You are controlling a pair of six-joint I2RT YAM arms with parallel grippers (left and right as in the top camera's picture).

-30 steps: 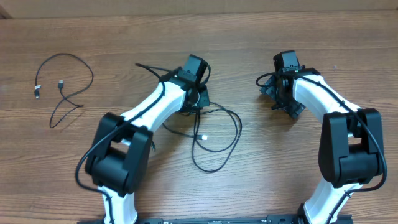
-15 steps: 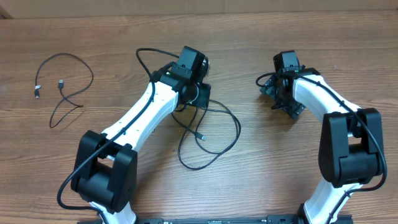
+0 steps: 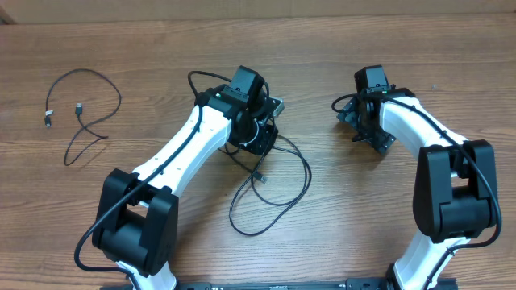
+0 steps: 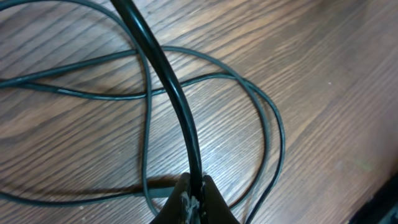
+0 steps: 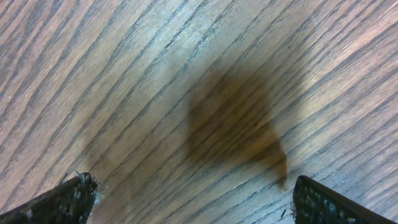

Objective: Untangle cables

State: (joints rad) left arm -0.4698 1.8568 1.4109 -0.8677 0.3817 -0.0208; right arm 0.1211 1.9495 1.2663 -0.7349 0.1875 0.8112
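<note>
- The left fingers (image 4: 180, 204) are pinched fully together on one strand of the thin black looped cable (image 4: 175, 90). It sprawls in crossing loops on the brown wood-grain desk (image 3: 403, 48), between the two arms.
- To pull well, draw slowly along the strand's own run and watch the crossings just beyond the grip. If a loop starts to tighten, ease back rather than cinch it into a knot.
- The cable's small plug end (image 3: 259, 175) lies inside the loops. It should trail out freely, and a snag there looks like the likeliest trouble.
- The right fingers (image 5: 71, 196) are spread as wide as they go and hold nothing. They hang over bare desk, well apart from the cable, and could pin a loop if the whole bundle drags.
- A second thin black cable (image 3: 118, 98) lies alone at the far left.
- Over the last second the left arm has stretched out and lifted its grip, shifting it a little right and toward the front. The big loop has widened, and its near end has slid left. The right arm and the far-left cable are unchanged.
</note>
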